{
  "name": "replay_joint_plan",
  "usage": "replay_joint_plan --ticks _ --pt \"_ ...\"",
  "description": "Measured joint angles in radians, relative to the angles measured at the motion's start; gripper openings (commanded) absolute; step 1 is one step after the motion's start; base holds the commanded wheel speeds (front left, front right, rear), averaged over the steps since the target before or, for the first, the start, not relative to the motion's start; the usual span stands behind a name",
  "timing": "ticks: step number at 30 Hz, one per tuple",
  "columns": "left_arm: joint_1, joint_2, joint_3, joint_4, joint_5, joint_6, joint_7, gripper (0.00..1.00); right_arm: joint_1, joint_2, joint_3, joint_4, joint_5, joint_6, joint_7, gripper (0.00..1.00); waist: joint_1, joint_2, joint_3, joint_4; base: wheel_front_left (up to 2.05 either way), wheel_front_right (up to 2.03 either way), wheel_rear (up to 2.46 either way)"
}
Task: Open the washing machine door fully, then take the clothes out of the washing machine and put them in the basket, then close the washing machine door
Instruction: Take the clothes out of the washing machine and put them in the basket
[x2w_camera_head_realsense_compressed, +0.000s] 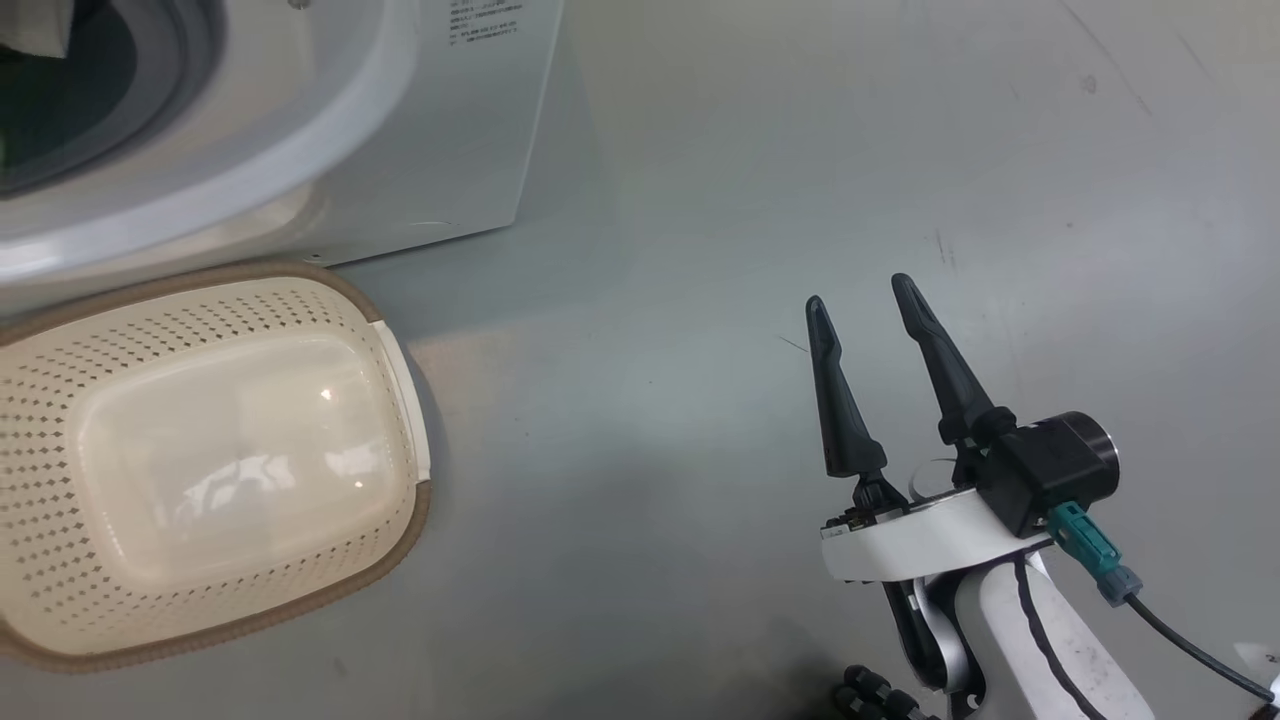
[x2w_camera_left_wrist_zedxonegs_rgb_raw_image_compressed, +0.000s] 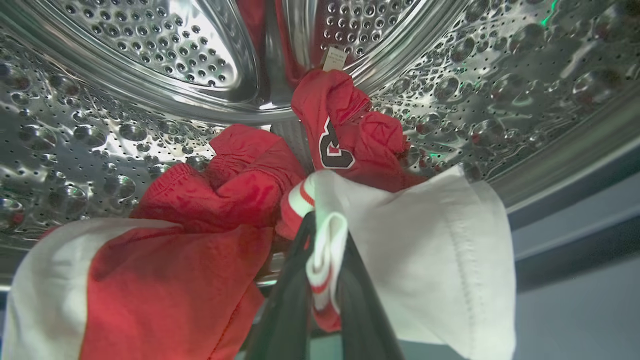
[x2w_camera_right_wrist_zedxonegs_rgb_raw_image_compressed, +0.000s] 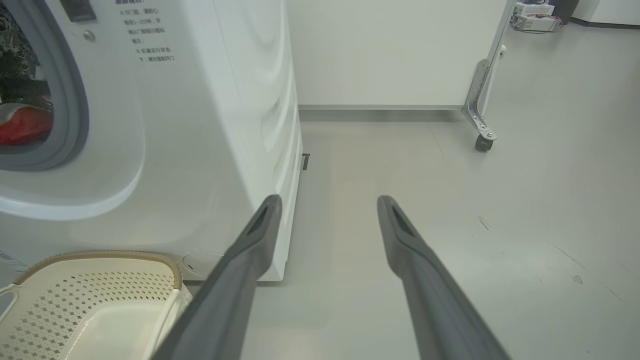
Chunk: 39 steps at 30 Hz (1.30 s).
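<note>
Your left gripper (x2w_camera_left_wrist_zedxonegs_rgb_raw_image_compressed: 325, 240) is inside the steel drum (x2w_camera_left_wrist_zedxonegs_rgb_raw_image_compressed: 150, 50), its two dark fingers (x2w_camera_left_wrist_zedxonegs_rgb_raw_image_compressed: 285, 310) pinched on a fold of white trim with a red stripe belonging to the clothes (x2w_camera_left_wrist_zedxonegs_rgb_raw_image_compressed: 200, 260). Around that fold lie crumpled red garments, white fabric (x2w_camera_left_wrist_zedxonegs_rgb_raw_image_compressed: 425, 240) to the right in the wrist view, and behind it a red jersey (x2w_camera_left_wrist_zedxonegs_rgb_raw_image_compressed: 345, 130) with a black-and-white character, all resting on the drum's lower wall. Your right gripper (x2w_camera_head_realsense_compressed: 858, 292) hangs over the grey floor (x2w_camera_head_realsense_compressed: 700, 200), fingers spread apart and holding nothing, well clear of the washing machine (x2w_camera_head_realsense_compressed: 430, 130). From its wrist view you see the gripper (x2w_camera_right_wrist_zedxonegs_rgb_raw_image_compressed: 328, 200) pointing past the machine's front corner (x2w_camera_right_wrist_zedxonegs_rgb_raw_image_compressed: 215, 125), with red cloth (x2w_camera_right_wrist_zedxonegs_rgb_raw_image_compressed: 22, 125) showing through the grey-sealed opening. The basket (x2w_camera_head_realsense_compressed: 60, 400) stands on the floor just in front of the machine, below the opening, its glossy bottom reflecting the lights.
</note>
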Motion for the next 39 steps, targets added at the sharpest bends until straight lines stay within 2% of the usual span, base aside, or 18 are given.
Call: replay_joint_plan --ticks 16,24,31,39 --pt "0.137 -0.06 -0.029 0.047 -0.026 -0.015 -0.183 0.0 0.003 -0.002 -0.06 0.046 -0.016 0.0 0.0 1.0 0.0 0.0 -0.121 0.095 0.0 0.0 0.0" --pt "0.228 -0.069 -0.052 0.044 -0.042 -0.016 -0.28 0.0 0.026 -0.002 -0.088 0.067 -0.017 0.0 0.0 1.0 0.0 -0.0001 -0.188 0.147 0.0 0.0 0.0" --pt "0.306 -0.096 -0.102 0.005 -0.064 -0.018 -0.339 0.0 0.054 -0.002 -0.107 0.086 -0.017 0.0 0.0 1.0 0.0 0.0 -0.249 0.192 0.0 0.0 0.0" --pt "0.383 -0.088 -0.11 -0.059 -0.075 -0.018 -0.368 0.0 0.087 -0.002 -0.128 0.105 -0.023 0.0 0.0 1.0 0.0 0.0 -0.319 0.241 0.0 0.0 0.0"
